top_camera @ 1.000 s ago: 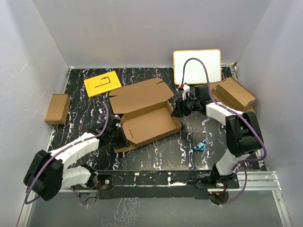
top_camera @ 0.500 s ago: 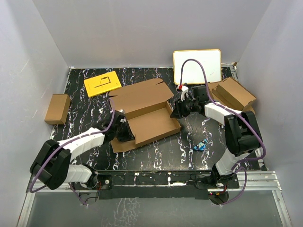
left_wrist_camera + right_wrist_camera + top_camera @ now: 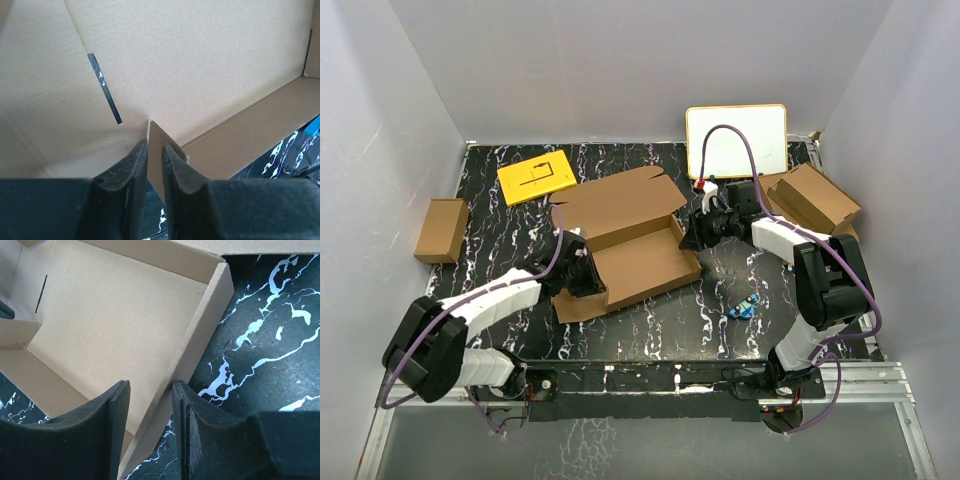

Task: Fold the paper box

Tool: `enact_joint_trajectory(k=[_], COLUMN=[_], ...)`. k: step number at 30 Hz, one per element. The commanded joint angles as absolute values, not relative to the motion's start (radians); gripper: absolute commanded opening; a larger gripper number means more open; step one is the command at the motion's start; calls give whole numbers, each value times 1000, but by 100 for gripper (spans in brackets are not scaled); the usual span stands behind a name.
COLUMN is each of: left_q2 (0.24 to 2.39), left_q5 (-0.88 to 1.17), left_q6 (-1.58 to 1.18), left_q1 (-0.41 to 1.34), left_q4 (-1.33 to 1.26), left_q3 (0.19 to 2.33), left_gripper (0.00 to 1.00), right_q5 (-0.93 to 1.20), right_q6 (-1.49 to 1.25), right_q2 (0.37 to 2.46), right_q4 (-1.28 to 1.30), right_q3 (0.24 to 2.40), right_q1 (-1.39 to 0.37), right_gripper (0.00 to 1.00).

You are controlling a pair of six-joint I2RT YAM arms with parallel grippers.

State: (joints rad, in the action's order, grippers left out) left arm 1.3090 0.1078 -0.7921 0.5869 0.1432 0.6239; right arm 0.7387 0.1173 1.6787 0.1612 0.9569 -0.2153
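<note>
The paper box (image 3: 635, 262) lies open at the middle of the black marbled bench (image 3: 650, 325), its lid panel spread toward the back. At the tray's left end the left fingers (image 3: 127, 170) stand narrow, slightly open at a thin upright flap of cardboard near a slot. At the right end the right fingers (image 3: 100, 425) stand partly apart, astride the short end wall — one inside the tray, one outside. A yellow card (image 3: 534, 178) and a small brown box (image 3: 442, 230) rest well to the left.
</note>
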Motion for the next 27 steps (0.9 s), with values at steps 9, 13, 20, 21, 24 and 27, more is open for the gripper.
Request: enact_joint_trajectory(k=[9, 13, 20, 21, 24, 27], left_q2=[1044, 975, 967, 967, 980, 1003], left_q5=[-148, -246, -195, -157, -66, -5], left_q6=[-695, -646, -578, -573, -584, -612], left_q1=[592, 575, 383, 350, 305, 301], left_q4=[489, 548, 575, 554, 479, 405], left_q3=[727, 737, 733, 718, 671, 613], left_gripper=[42, 58, 67, 67, 67, 67], right_q5=[724, 724, 726, 725, 726, 726], right_q6=[103, 106, 104, 105, 106, 106], right_q2=[1676, 1678, 1678, 1679, 1680, 1680], right_q4=[117, 117, 117, 117, 117, 117], right_q3=[962, 962, 962, 961, 962, 961], right_q1=[-220, -221, -221, -220, -221, -220], right_gripper=[44, 44, 44, 44, 44, 44])
